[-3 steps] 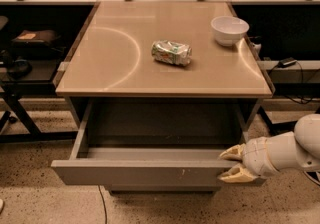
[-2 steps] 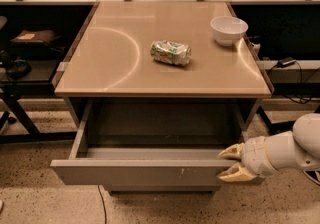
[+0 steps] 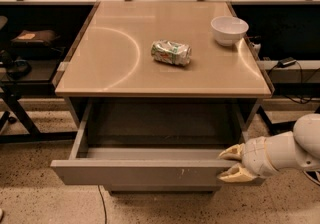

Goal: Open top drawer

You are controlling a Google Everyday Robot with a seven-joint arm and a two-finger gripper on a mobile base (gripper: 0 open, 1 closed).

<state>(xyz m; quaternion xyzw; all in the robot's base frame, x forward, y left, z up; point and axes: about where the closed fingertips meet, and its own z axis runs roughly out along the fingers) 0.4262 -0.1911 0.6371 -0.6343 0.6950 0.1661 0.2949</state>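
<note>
The top drawer point(image 3: 140, 172) is pulled far out from under the beige table. It is a wide shallow grey box, and its front shows small whitish marks right of centre. Its inside looks empty. My gripper point(image 3: 231, 163) is at the right end of the drawer front, coming in from the right on a white arm. Its two yellowish fingers point(image 3: 231, 152) are apart and straddle the top edge of the front, one just inside the drawer and one in front of it. A narrower grey drawer front point(image 3: 160, 187) shows just below.
On the table top point(image 3: 110, 63) lie a crushed green-and-white can point(image 3: 171, 52) and a white bowl point(image 3: 229, 29) near the right edge. Dark shelving stands to the left and right, with cables at the right. The floor is speckled.
</note>
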